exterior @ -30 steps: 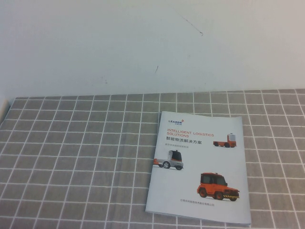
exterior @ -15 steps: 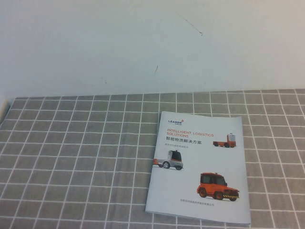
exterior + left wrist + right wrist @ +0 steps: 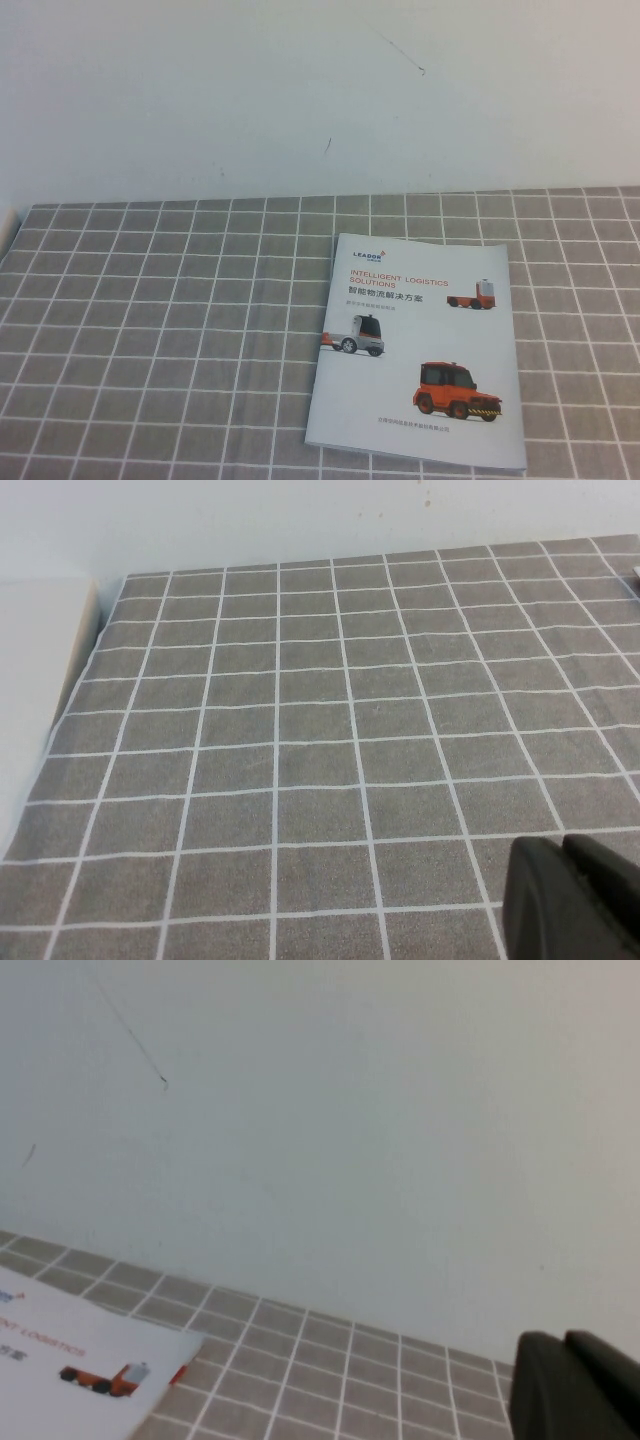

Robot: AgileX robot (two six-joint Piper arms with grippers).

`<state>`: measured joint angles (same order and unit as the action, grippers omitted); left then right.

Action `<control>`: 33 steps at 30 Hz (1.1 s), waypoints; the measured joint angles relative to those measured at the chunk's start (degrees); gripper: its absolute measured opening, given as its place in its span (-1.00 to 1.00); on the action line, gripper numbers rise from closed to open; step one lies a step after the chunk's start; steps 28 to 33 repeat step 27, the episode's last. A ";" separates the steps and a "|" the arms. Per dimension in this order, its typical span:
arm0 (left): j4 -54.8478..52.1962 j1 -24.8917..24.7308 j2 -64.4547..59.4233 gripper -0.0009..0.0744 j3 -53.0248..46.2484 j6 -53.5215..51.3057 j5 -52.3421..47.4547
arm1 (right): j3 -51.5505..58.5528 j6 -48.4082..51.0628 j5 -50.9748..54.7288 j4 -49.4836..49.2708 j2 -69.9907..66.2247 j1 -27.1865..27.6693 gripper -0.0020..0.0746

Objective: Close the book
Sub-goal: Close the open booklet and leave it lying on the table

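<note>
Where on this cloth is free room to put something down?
The left half of the checkered cloth, between the white wall and the book, is bare; so is a strip behind the book. The book fills the near right. The left gripper is held back on the near side, facing the bare left part, the right gripper held back too, away from the book's far corner.

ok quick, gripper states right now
Left gripper: shut, empty, facing the grid cloth.
Right gripper: shut, empty, clear of the book.
</note>
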<state>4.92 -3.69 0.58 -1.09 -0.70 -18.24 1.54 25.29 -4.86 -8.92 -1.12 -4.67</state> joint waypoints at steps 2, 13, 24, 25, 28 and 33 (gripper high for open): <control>0.00 0.00 0.00 -0.99 0.00 0.00 0.00 | 0.00 -2.16 2.99 1.86 0.99 1.58 -0.95; 0.00 0.00 0.00 -0.99 0.00 0.00 0.00 | -0.11 -10.48 23.70 2.11 1.62 5.46 -0.95; 0.00 0.00 0.00 -0.99 0.00 0.00 0.00 | -0.31 -18.08 24.75 7.91 1.75 5.46 -0.95; 0.00 0.00 0.00 -0.99 0.00 0.00 0.00 | -0.31 -18.08 24.68 8.04 1.75 5.46 -0.95; 0.00 0.00 0.00 -0.99 0.00 0.00 0.00 | -0.31 -18.08 24.79 8.14 1.75 5.46 -0.95; 0.00 0.00 0.00 -0.99 0.00 0.00 0.00 | -0.31 -18.08 24.79 8.14 1.75 5.46 -0.95</control>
